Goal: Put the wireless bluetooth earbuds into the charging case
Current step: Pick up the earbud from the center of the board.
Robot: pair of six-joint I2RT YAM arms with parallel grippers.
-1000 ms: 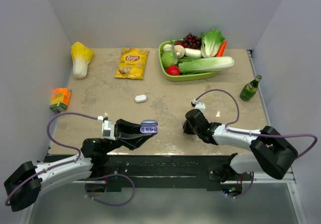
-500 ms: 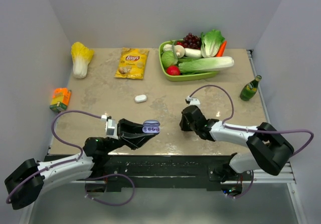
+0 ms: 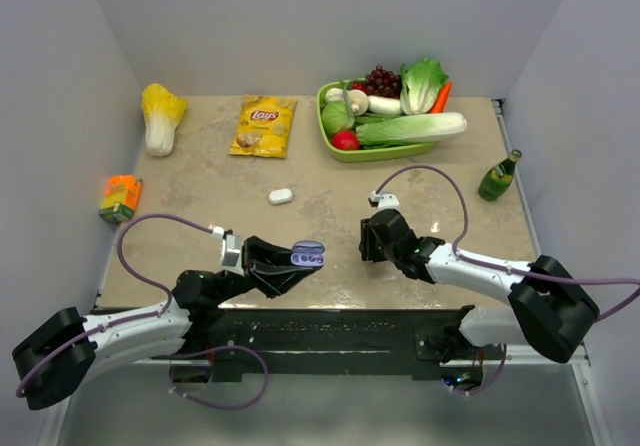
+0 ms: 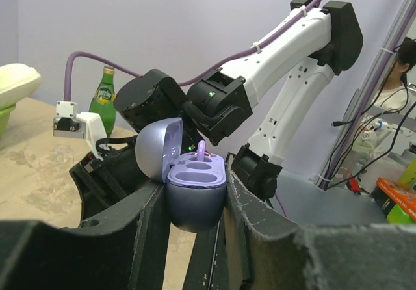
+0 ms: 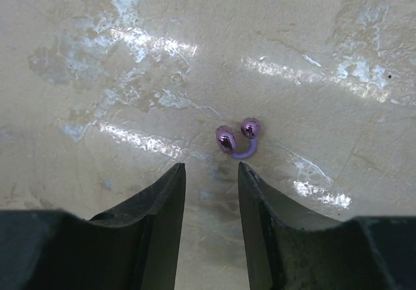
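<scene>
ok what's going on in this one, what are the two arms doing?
The left gripper is shut on the lilac charging case, holding it up with the lid open. The right gripper points down at the table with its jaws apart and nothing between them. A lilac earbud lies on the table just ahead of its fingertips, so that bud is not yet in the case.

Open beige marbled tabletop (image 5: 97, 56) lies all round the tiny glossy lilac earbud (image 5: 235, 140). Apart to its left, my left gripper (image 4: 194, 205) clamps the open lilac charging case (image 4: 197, 173).
</scene>
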